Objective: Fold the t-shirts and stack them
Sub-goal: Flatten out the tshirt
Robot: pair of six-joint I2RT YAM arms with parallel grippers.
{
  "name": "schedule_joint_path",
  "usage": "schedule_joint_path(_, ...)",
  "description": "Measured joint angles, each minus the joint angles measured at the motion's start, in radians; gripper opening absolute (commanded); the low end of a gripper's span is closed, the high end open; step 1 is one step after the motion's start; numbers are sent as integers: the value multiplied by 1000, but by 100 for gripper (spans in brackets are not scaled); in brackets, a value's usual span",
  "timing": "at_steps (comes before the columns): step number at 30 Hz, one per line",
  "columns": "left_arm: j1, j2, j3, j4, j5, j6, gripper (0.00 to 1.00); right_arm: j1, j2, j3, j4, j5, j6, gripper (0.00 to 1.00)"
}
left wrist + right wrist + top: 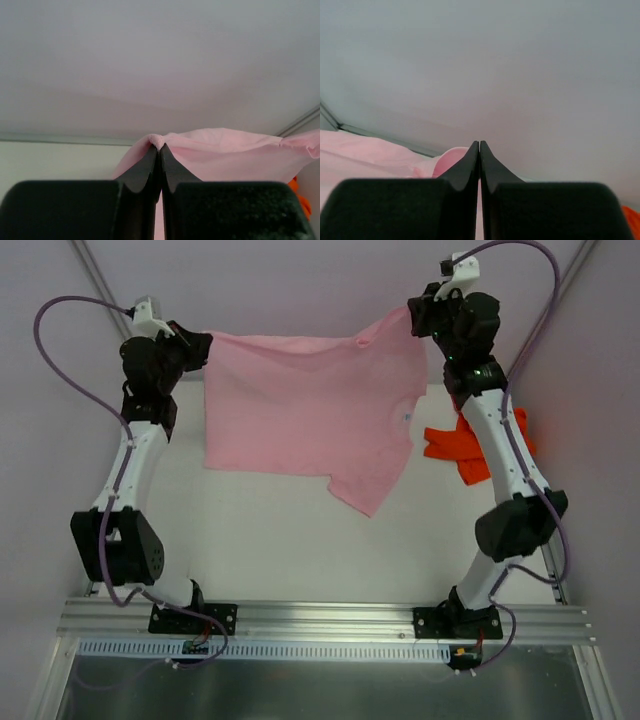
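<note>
A light pink t-shirt [305,405] hangs stretched in the air between both arms, above the white table. My left gripper [205,343] is shut on its left top corner; in the left wrist view the pink cloth [230,150] bunches over the closed tips of that gripper [159,147]. My right gripper [412,318] is shut on the right top corner, and the right wrist view shows pink cloth [375,155] behind the closed tips of that gripper [479,144]. A bright orange t-shirt [455,445] lies crumpled on the table at the right, partly hidden by the right arm.
The white table [280,540] is walled in by pale panels at the back and sides. An aluminium rail [320,618] carries both arm bases at the near edge. The right forearm [500,445] crosses over the orange heap.
</note>
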Motion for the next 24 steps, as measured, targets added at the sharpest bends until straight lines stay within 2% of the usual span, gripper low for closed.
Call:
schedule_joint_path(3,0,-171,-34,-27,24,29,0,43,-206,-90,5,12,-53,1)
schedule_joint_path(8,0,-474,-65,-117,15,81,0,121,-485,-144,-34,26,-121,1)
schedule_joint_path(14,0,-805,-55,-258,-65,152,0,169,-787,-245,-112,46,-153,1)
schedule_joint_path(19,0,-869,36,-399,-138,138,0,183,-917,-248,-163,52,-150,1)
schedule_joint_path(24,0,-821,-22,-487,-237,70,0,184,-871,-225,-208,116,-150,1)
